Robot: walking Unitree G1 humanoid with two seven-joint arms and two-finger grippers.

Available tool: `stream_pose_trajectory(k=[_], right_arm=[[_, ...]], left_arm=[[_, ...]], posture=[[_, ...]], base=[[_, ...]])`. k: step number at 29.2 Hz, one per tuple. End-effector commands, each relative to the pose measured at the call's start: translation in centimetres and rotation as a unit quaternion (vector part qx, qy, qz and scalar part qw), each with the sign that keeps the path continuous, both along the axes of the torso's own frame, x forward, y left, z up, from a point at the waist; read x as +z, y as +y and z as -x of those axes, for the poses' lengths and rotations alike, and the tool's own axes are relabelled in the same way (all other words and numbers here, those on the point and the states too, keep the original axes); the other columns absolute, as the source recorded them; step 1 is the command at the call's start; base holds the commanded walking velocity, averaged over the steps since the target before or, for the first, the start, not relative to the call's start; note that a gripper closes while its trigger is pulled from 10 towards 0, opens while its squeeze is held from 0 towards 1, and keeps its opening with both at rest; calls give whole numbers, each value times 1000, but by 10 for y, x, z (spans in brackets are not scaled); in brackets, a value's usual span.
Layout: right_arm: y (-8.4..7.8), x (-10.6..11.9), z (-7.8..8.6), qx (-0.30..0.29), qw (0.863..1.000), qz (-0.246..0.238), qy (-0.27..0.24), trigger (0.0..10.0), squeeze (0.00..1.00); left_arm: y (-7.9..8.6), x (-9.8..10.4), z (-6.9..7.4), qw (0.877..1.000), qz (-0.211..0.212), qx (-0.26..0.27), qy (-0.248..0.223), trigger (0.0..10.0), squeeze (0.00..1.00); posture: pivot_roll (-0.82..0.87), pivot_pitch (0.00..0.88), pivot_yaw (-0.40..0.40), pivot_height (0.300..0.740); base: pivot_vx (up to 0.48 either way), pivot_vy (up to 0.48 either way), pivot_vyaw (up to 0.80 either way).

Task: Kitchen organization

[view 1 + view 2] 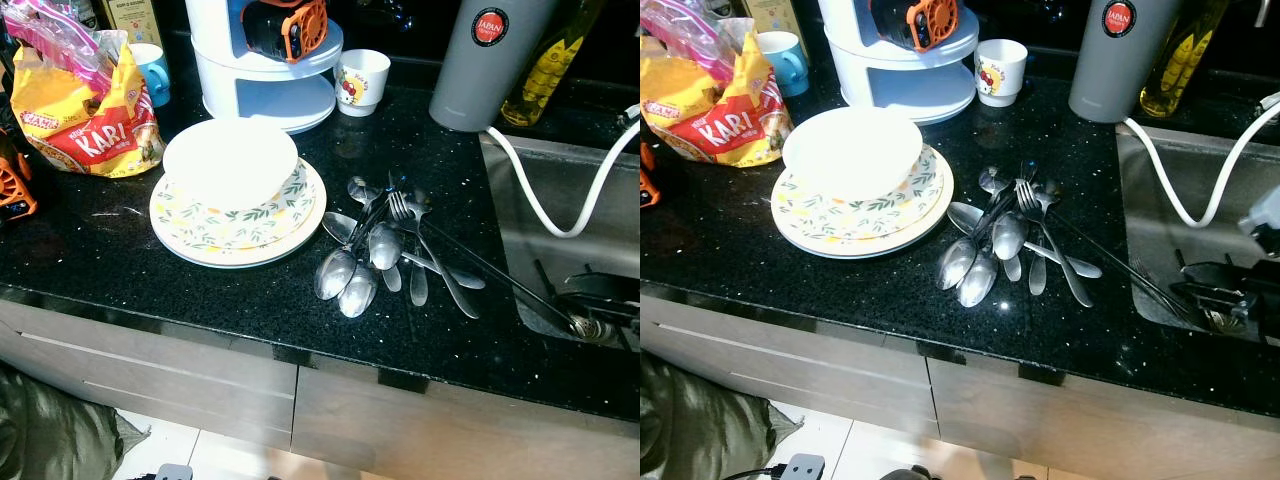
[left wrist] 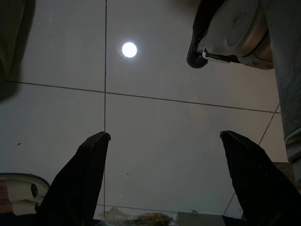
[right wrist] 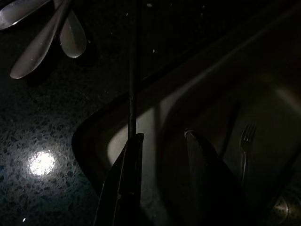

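A pile of spoons and forks (image 1: 380, 250) lies on the black counter (image 1: 100, 250), right of a white bowl (image 1: 230, 160) that sits on stacked leaf-pattern plates (image 1: 200, 228). A long thin black utensil (image 1: 490, 270) runs from the pile to the sink edge. My right gripper (image 1: 1215, 292) hangs over the sink (image 1: 560, 190) at that utensil's end. In the right wrist view its fingers (image 3: 127, 165) stand apart, open, with the thin utensil (image 3: 133, 70) along one fingertip. My left gripper (image 2: 164, 136) hangs open over the tiled floor.
A white hose (image 1: 540, 200) loops into the sink, where a fork (image 3: 245, 141) lies. At the back stand a grey flask (image 1: 485, 60), an oil bottle (image 1: 550, 60), a white cup (image 1: 360, 80), a white tiered rack (image 1: 270, 90), a blue mug (image 1: 152, 70) and a snack bag (image 1: 85, 110).
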State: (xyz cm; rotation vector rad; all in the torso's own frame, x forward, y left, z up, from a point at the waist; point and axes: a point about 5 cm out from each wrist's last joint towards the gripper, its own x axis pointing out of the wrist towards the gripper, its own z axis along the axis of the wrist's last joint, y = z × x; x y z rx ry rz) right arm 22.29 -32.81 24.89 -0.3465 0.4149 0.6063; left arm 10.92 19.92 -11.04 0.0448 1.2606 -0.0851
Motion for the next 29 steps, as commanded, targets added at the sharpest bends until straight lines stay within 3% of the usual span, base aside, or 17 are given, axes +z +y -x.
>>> stream_pose_trajectory(k=[1,16,24,29], right_arm=[[3,-2,-1,8,1000,12,7,10000,0],[10,-11,-8,18,999,27,14,10000,0],[12,12,-14,19,998,-27,-51,10000,0],[16,10,-10,38,998,-25,-35,10000,0]], left_arm=[[-3,-3,8,1000,3,2,16,10000,0],[-5,-3,8,1000,4,4,15,10000,0],[-3,-3,9,1000,3,5,15,10000,0],[-4,-3,8,1000,4,3,16,10000,0]], posture=[[-34,114,-43,740],[-31,113,-41,740],[-30,113,-41,740],[-34,114,-41,740]], base=[[0,0,0],[0,0,0],[0,0,0],[0,0,0]])
